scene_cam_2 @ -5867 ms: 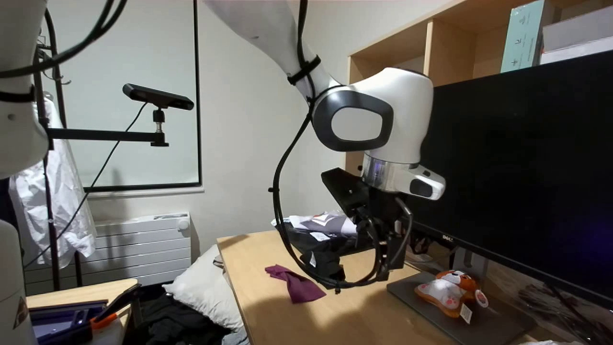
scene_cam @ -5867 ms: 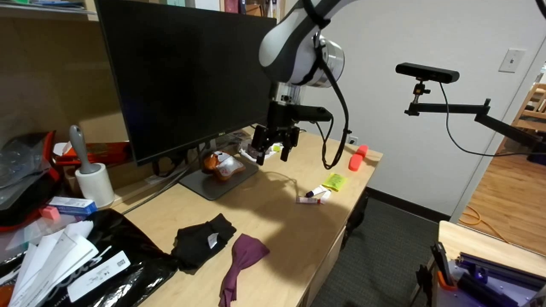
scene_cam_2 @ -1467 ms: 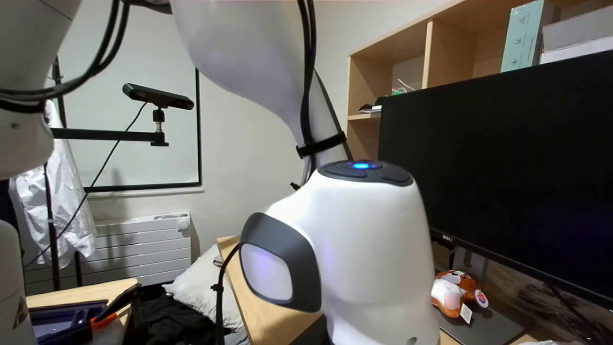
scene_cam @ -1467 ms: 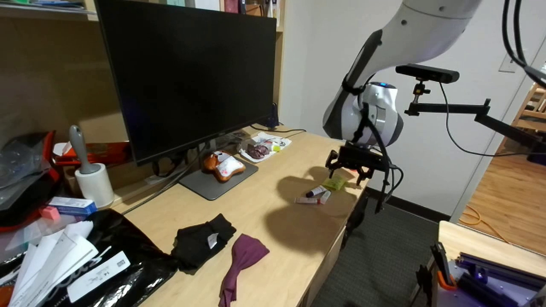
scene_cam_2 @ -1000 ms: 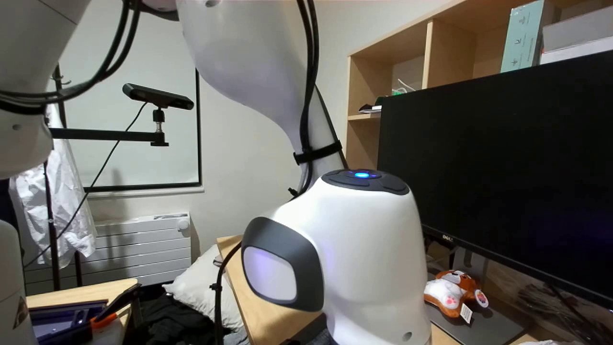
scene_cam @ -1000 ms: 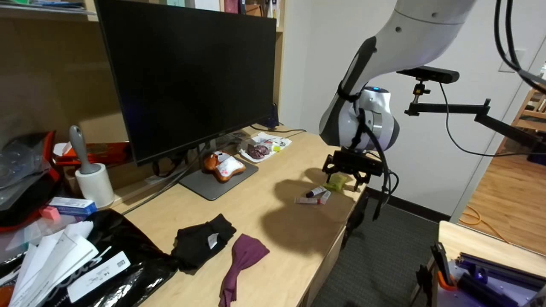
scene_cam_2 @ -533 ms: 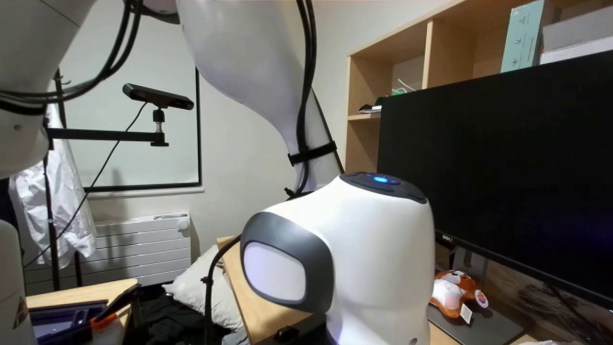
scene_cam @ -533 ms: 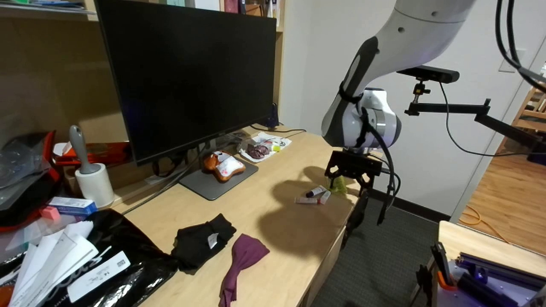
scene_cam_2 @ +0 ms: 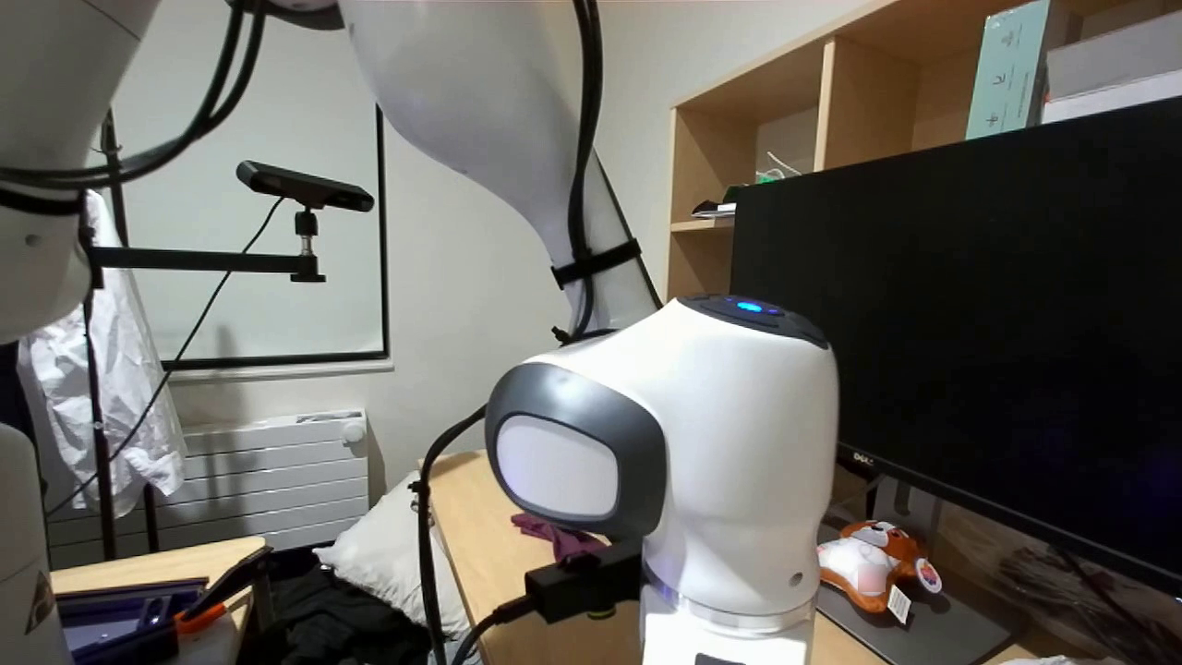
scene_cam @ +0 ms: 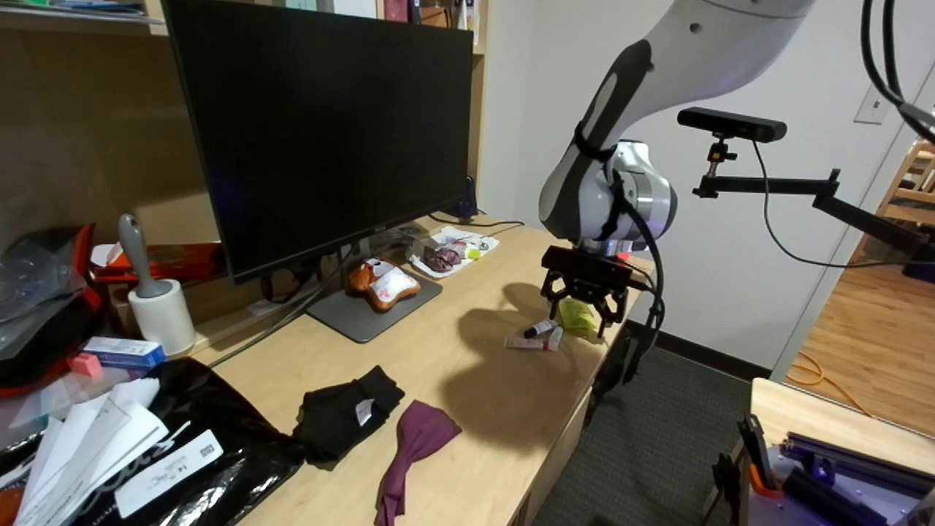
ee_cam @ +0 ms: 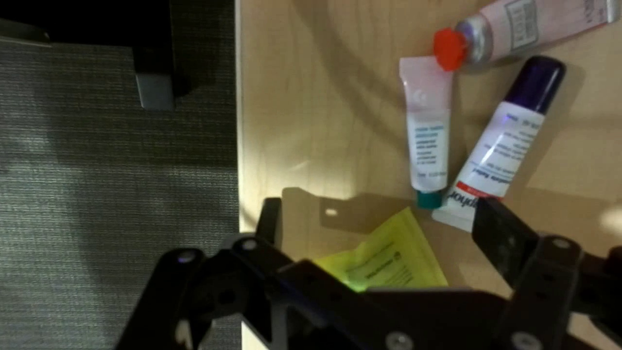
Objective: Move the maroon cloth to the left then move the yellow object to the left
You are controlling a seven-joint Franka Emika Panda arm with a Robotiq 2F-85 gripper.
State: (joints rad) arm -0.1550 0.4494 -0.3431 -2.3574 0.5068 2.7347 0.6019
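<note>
The cloth (scene_cam: 424, 429) is maroon, and the packet (ee_cam: 394, 257) is yellow with dark writing. The tubes (ee_cam: 428, 141) have a red cap (ee_cam: 450, 49), a green cap (ee_cam: 429, 200) and a dark purple cap (ee_cam: 536, 83). The gripper (scene_cam: 577, 324) is black; the toy (scene_cam: 383, 283) is orange and white.

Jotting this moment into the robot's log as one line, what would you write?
Gripper: open, over yellow packet | Held: nothing visible | Maroon cloth: on desk, beside black cloth | Three tubes: near yellow packet

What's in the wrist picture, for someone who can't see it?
An open black robot hand over a pale wooden desk partly hides a printed yellow packet. Upper right: one pinkish squeeze tube and two white squeeze tubes; left: dark grey carpet.
</note>
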